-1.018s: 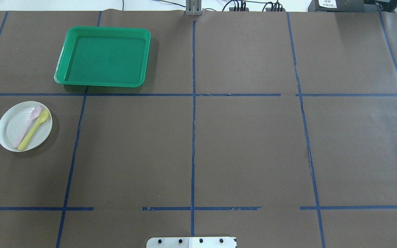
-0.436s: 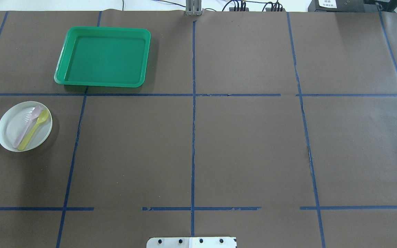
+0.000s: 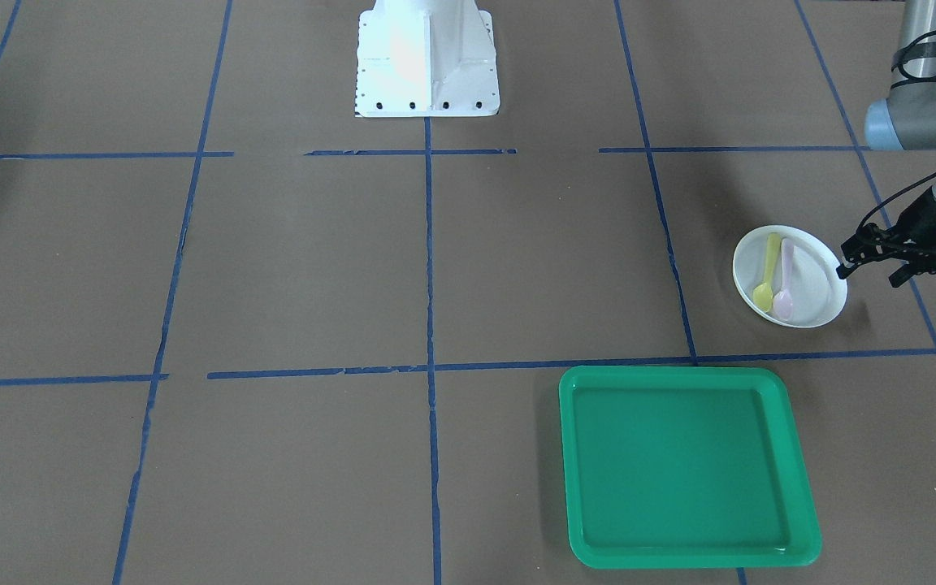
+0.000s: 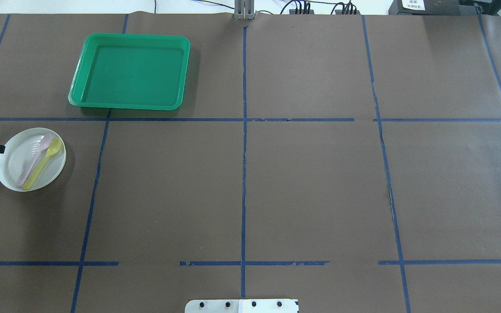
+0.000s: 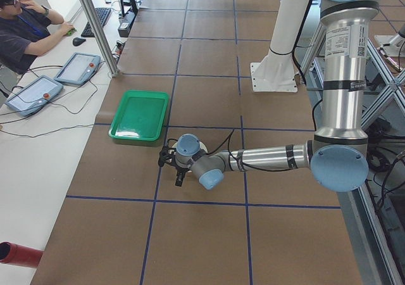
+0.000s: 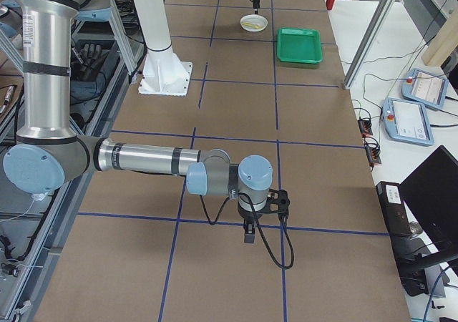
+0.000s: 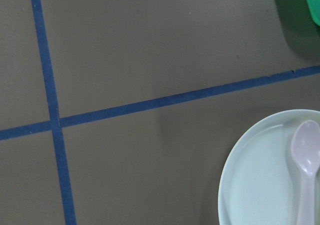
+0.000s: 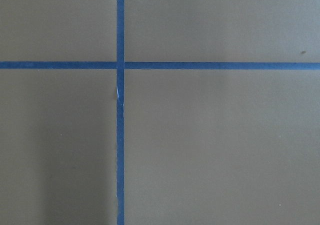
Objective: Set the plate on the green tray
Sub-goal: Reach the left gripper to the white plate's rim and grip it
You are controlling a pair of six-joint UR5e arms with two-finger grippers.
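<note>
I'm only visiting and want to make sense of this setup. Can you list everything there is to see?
plate: one, white, on the table's left side, nearer the robot than the tray
pink spoon: one, pink, lying in the plate
yellow spoon: one, yellow, in the plate beside the pink one
tray: one, green, far left of the table, empty
table: one, brown cover
tape: many strips, blue, a grid on the cover
base: one, white, at the robot's edge
person: one, dark shirt, seated at a side desk
screens: two, grey, on that desk
left arm: one, silver, low beside the plate, jaws open, holding nothing
right arm: one, silver, low over the table's right side, jaws open, holding nothing
</note>
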